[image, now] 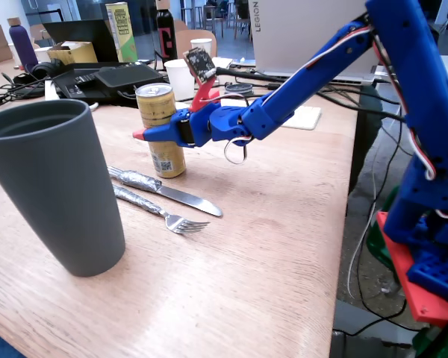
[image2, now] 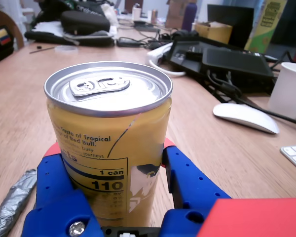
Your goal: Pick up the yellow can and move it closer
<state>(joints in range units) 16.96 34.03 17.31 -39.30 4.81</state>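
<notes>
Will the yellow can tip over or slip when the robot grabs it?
The yellow can is tall and slim, so it might tip if nudged high. Its smooth metal probably slips easily. The pull tab looks unopened, so it's likely full and heavy; the gripper straddles it.

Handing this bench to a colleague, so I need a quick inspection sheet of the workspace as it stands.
Surface: wooden table, no spills seen.
Job's things: yellow can upright on the table.
Clutter: grey cup, knife and fork near the can.
Grippers: gripper has a finger on each side of the can; contact unclear.
Cables: arm wiring; desk cables.
Surroundings: laptop, mouse, white cup, bottles.
</notes>
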